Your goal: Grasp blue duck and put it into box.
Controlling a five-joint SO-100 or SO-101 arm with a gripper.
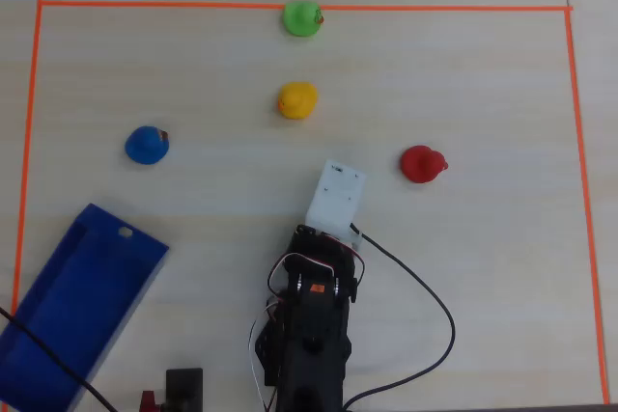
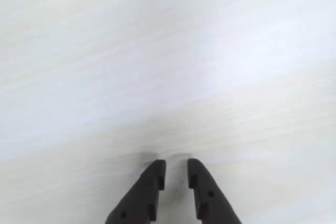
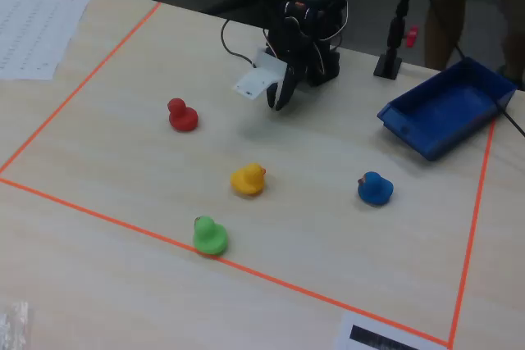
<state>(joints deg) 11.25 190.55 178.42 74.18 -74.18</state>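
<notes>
no text can be read; the printing on the paper sheet (image 3: 37, 26) is too small.

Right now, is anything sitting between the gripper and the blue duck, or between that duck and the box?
Nothing visible blocks either path. The gripper hangs near the arm's base, empty, with bare table between it and the blue duck. The yellow duck and red duck lie off that line. The blue box sits below the duck in the overhead view, with clear table between.

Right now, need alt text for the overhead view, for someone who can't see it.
Four toy ducks sit apart inside an orange tape border: blue duck left, green duck on the top tape, yellow duck centre, red duck right. A blue box lies bottom left; the black arm enters from the bottom.
</notes>
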